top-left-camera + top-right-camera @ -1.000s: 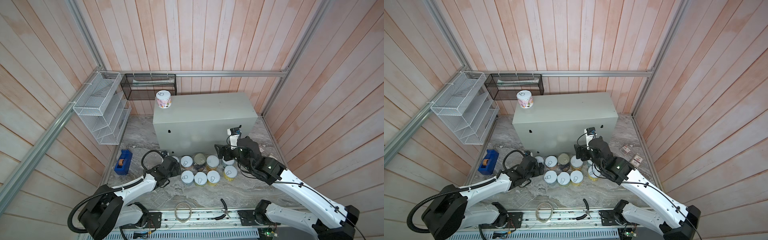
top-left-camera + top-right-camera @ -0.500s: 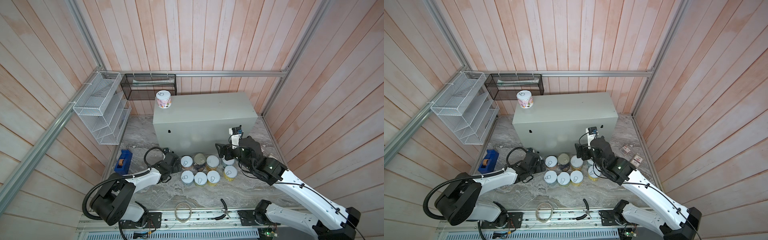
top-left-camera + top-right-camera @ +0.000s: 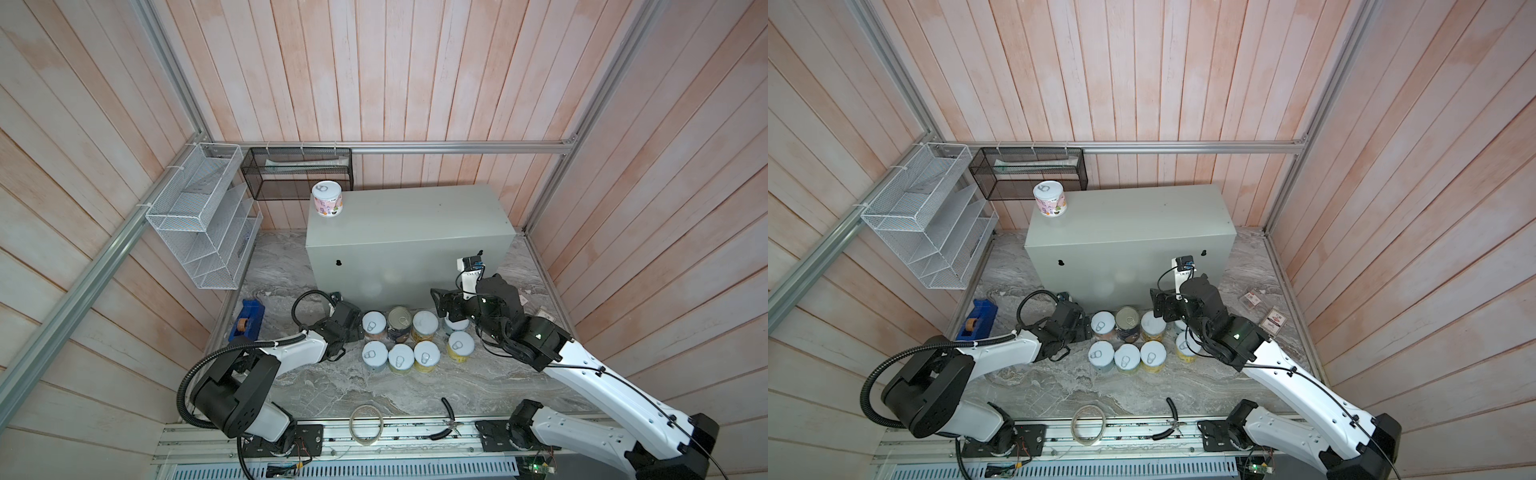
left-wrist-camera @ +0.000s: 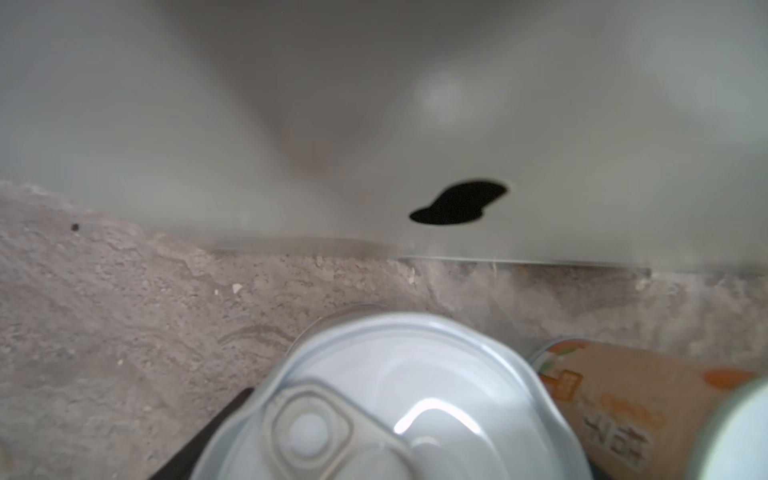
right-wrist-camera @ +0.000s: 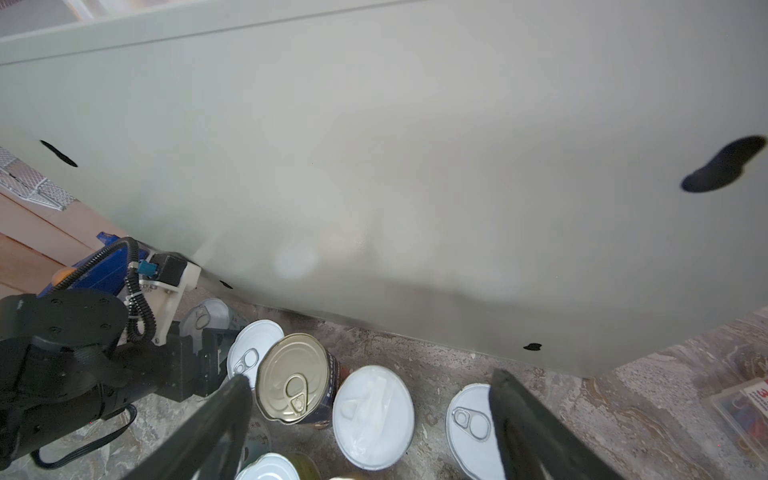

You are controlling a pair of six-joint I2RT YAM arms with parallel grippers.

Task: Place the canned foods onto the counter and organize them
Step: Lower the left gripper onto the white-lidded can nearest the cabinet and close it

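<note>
Currently one pink can [image 3: 327,200] stands upright on the counter [image 3: 415,224], at its back left corner in both top views. All other cans [image 3: 401,358] sit in two rows on the marble surface [image 3: 332,386], just in front of the counter's face. Back row includes a taller dark can [image 3: 400,322] with a white-lidded can [image 3: 424,323] just beside it.

Low at the left end of the back row lies the left gripper [image 3: 354,328], nose toward the counter. Its wrist view is filled by a silver-lidded can [image 4: 399,399], with one dark finger [image 4: 208,436] alongside and an orange-labelled can [image 4: 623,390] next to it. The jaws flank that can; I cannot tell whether they pinch it.

Over the right end of the rows hangs the right gripper [image 5: 370,378], fingers [image 5: 216,419] spread wide, holding nothing, clear above the lids.

Blue tape dispenser [image 3: 247,321] near the left wall. Ring of tape [image 3: 366,424] and pliers [image 3: 448,419] at the front edge.
</note>
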